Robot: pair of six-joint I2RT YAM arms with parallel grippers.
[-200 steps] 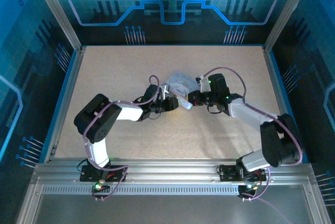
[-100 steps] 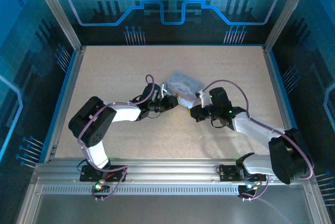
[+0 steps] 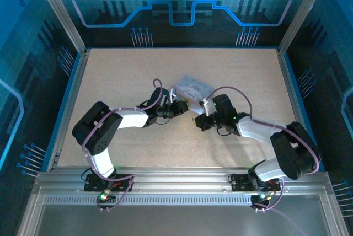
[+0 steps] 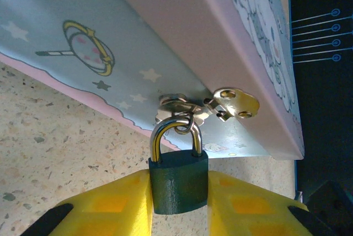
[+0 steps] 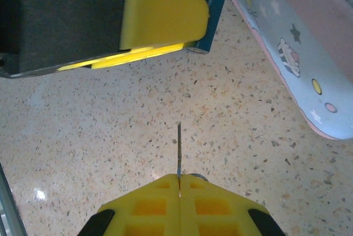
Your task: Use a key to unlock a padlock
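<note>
Right wrist view: closest to me are the two yellow fingers of the right gripper (image 5: 179,178), pressed flat together, and they pinch the key (image 5: 178,146) by its head. Its thin blade stands out straight from the fingertips over the speckled table (image 5: 83,131) and touches nothing. Past a bare stretch of table I see the left gripper (image 5: 198,32), and the dark blue-green padlock (image 5: 212,18) sits at the tip of its yellow fingers. So the key is apart from the padlock, with the blade pointing roughly toward it. To the right lies the pale tin box (image 5: 300,54), printed with stars and small figures. In the left wrist view the left gripper's fingers are clamped on both sides of the padlock body and hold it upright. The steel shackle (image 4: 175,131) looks closed, and it goes through a metal loop on the side of the box. Just beside this loop a brassy latch plate (image 4: 236,102) hangs from the lid edge. I cannot see the keyhole in this view. In the top external view both grippers meet near the middle of the table, the left one at the near corner of the box and the right one a little nearer to the bases, close to it but not touching.
</note>
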